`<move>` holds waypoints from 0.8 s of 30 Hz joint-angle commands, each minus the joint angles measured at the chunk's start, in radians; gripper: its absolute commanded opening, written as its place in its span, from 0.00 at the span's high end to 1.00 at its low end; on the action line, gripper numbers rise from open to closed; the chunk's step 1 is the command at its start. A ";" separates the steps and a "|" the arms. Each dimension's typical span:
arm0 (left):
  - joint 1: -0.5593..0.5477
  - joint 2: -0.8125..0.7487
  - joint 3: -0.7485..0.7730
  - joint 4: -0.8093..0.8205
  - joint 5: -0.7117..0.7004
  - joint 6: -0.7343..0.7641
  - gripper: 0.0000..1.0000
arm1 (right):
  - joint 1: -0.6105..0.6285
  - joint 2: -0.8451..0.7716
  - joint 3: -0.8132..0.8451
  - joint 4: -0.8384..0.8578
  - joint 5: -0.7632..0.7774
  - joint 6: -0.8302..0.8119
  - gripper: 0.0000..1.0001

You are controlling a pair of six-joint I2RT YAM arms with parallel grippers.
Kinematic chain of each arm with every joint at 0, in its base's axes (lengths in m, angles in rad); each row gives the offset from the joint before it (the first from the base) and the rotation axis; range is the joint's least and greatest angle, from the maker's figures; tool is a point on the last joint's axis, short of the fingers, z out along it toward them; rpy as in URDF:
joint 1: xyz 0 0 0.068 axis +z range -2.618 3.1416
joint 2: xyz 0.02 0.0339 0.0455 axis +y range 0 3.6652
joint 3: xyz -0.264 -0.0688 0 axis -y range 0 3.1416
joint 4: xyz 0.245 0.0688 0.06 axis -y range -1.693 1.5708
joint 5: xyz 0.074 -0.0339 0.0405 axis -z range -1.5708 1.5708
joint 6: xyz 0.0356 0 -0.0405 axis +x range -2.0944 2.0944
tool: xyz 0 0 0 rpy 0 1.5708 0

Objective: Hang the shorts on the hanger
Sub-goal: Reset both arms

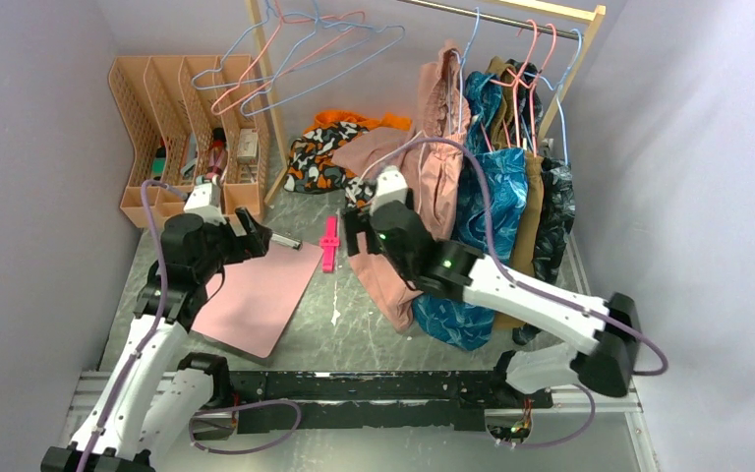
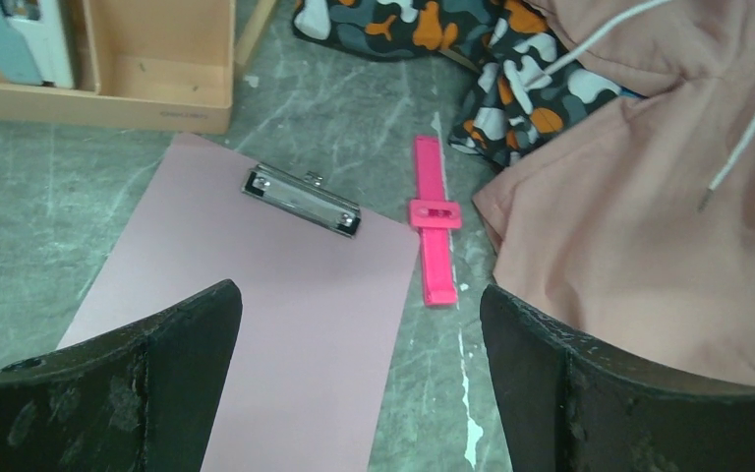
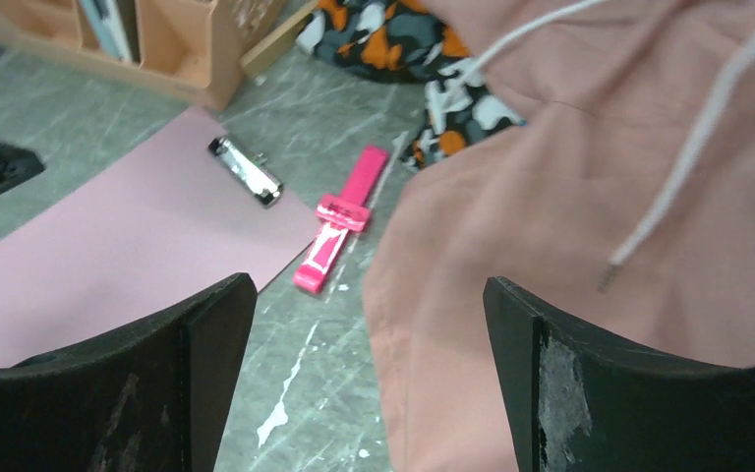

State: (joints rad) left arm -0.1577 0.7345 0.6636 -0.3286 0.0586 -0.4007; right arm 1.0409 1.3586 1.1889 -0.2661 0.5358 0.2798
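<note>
Both grippers are wide open right now, nothing in either one. The left gripper (image 2: pixel 359 300) hovers over the pink clipboard (image 2: pixel 285 285) at near left. The right gripper (image 3: pixel 369 290) sits just beside the shorts (image 1: pixel 439 118), jaws spread, with the fabric just beyond them. The shorts hang from up by the rail (image 1: pixel 521 20) at far right and trail down to the table. A light-blue hanger (image 1: pixel 473 34) hooks the rail right above them, but I can't tell if it's carrying them.
</note>
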 commanded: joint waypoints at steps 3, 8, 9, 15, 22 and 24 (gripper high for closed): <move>0.008 -0.030 -0.018 0.007 0.119 -0.006 0.06 | 0.003 -0.220 -0.204 0.155 0.233 0.095 0.08; 0.007 -0.030 -0.002 0.017 0.100 -0.007 0.06 | 0.003 -0.289 -0.343 0.158 0.253 0.101 0.06; 0.007 -0.039 -0.005 0.019 0.095 -0.009 0.06 | 0.004 -0.300 -0.365 0.162 0.246 0.097 0.05; 0.007 -0.054 0.001 0.014 0.073 -0.032 0.06 | 0.004 -0.364 -0.430 0.218 0.128 0.076 0.05; 0.007 -0.107 -0.001 0.009 0.060 -0.025 0.06 | 0.005 -0.412 -0.452 0.233 0.177 0.057 0.04; 0.007 -0.119 0.005 0.003 0.046 -0.019 0.06 | 0.004 -0.430 -0.460 0.215 0.193 0.050 0.04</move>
State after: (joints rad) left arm -0.1570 0.6521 0.6571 -0.3309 0.1265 -0.4232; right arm 1.0420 0.9642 0.7528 -0.0643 0.6804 0.3492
